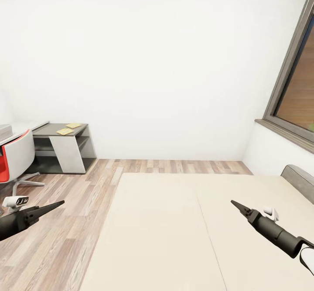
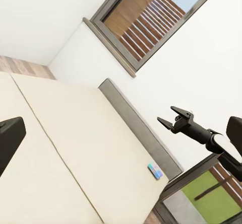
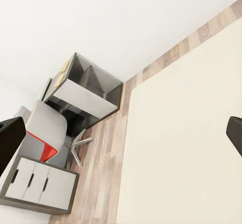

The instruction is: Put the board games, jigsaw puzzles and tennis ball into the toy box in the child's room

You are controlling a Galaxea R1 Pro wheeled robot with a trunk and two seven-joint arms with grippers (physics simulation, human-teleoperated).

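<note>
Bed (image 1: 174, 230) edge, bare floor (image 1: 74, 221), table (image 1: 65, 136)

Both arms were matte black and tube-shaped, each narrowing to a gripper of thin pointed fingers: the left gripper (image 1: 61, 203) and the right gripper (image 1: 233, 203). A small white camera housing sat on each wrist, the left one with dark lenses. The right arm had a white segment further back.
</note>
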